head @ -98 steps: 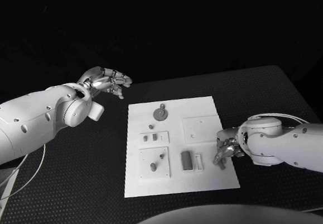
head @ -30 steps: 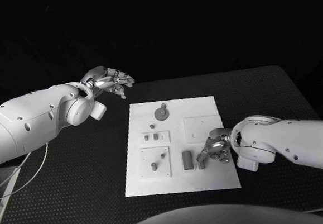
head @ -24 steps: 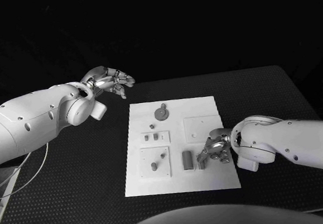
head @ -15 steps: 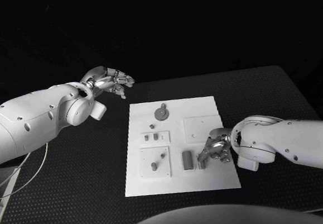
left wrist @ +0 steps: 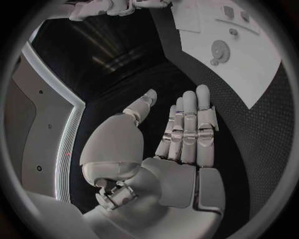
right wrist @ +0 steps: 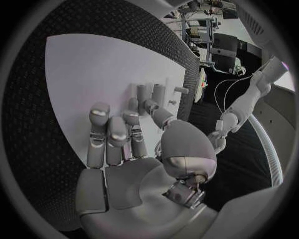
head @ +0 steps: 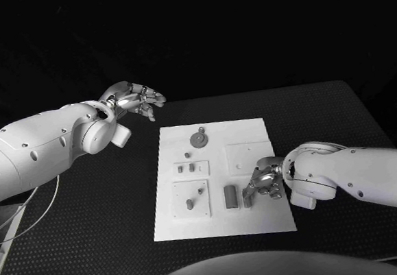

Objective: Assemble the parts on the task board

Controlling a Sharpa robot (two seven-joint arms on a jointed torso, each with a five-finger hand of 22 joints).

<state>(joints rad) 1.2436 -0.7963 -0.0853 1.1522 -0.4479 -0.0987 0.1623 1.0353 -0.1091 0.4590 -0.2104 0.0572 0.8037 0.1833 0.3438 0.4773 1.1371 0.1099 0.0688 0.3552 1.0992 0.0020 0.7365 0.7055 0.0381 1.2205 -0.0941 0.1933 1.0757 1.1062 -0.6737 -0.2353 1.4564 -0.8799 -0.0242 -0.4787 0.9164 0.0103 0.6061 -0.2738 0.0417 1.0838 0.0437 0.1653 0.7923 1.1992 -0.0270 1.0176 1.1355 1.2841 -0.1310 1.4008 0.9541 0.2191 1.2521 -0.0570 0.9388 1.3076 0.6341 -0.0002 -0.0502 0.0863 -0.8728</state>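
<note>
The task board (head: 243, 135) is a flat white plate lying in the middle of the black table (head: 101, 220). Small grey parts sit on it: a round toothed gear (head: 198, 137) near the far end, some little pegs (head: 188, 155) below it, and a tall dark block (head: 230, 197) near the close end, just beside the right hand.

The right hand (head: 265, 182) is down low on the board's close right side, with its fingertips next to a thin grey piece (head: 248, 198) right by the dark block. I think it is there to grab or nudge that piece so it can go into its spot. In the right wrist view the fingers (right wrist: 106, 134) are mostly bent and close together, reaching toward some upright pegs (right wrist: 152, 92) (whether one is pinched, I cannot tell).

The left hand (head: 134, 99) is up off the table beyond the board's far left corner, well apart from the parts. Its fingers (left wrist: 187, 124) are straight and close together, holding nothing. It looks like it is staying clear.

The board looks smooth and hard. The table looks bumpy, with tiny dots all over. The hands are shiny silver metal, and the arms are smooth white.
</note>
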